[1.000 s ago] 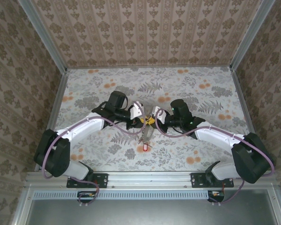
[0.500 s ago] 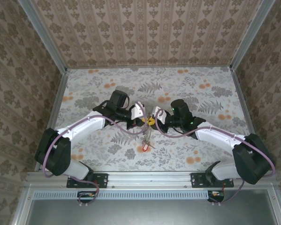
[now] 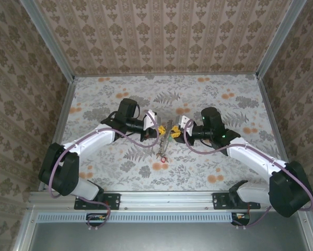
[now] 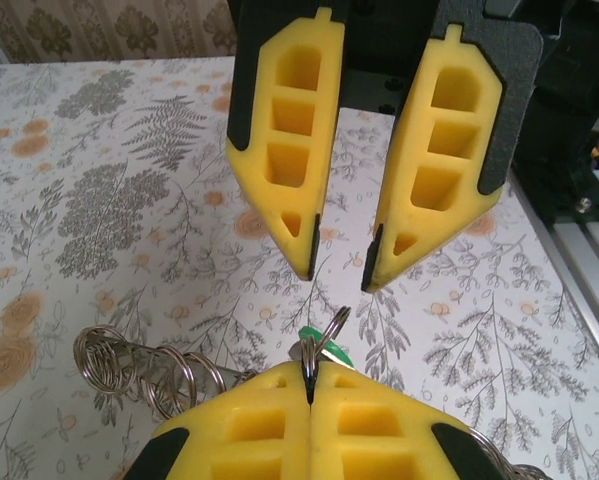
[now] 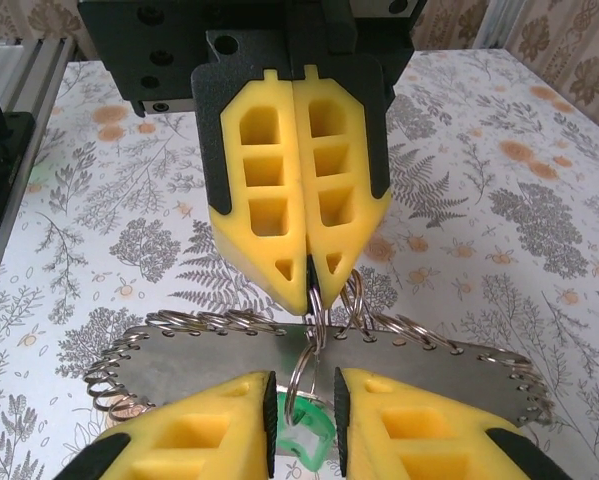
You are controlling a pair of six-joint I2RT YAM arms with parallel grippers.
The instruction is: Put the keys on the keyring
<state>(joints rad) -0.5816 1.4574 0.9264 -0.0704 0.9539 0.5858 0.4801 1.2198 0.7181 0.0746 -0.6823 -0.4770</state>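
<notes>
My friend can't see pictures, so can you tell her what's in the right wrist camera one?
The yellow left pincer, shut, pinches a small wire ring that hangs into the gap of the open right pincer. A green key shows below, and the grey keyring, strung with wire loops, runs crosswise between them.

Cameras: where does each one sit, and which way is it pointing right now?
Top external: above and behind the bases, looking down on the table; both arms show, with the left gripper meeting the right gripper.
Left wrist: on the left arm, looking past its shut fingertips at the open right gripper.
Right wrist: on the right arm, looking back at the left gripper.
Shared: both wrist views show the small ring pinched by the left gripper.
</notes>
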